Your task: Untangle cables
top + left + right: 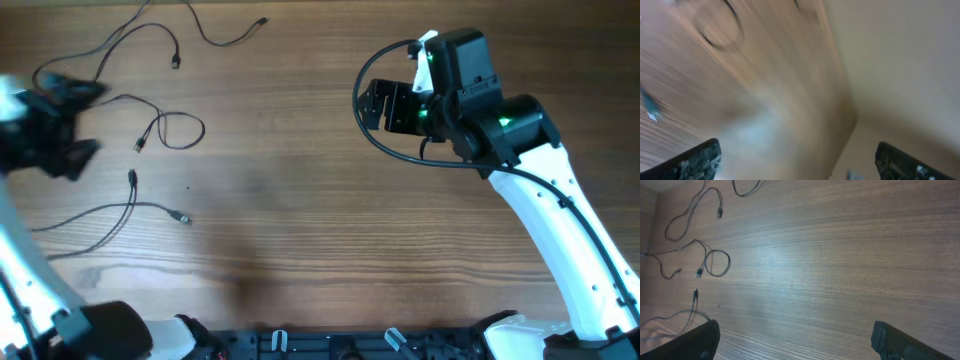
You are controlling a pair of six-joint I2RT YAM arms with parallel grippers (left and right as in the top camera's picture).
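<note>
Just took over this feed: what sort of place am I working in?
Probably a robotics lab bench: wood-grain table, white right arm and left arm at its edge, loose thin black cables.

Open wood table (300, 200) centre, cables (160, 120) strewn far left
</note>
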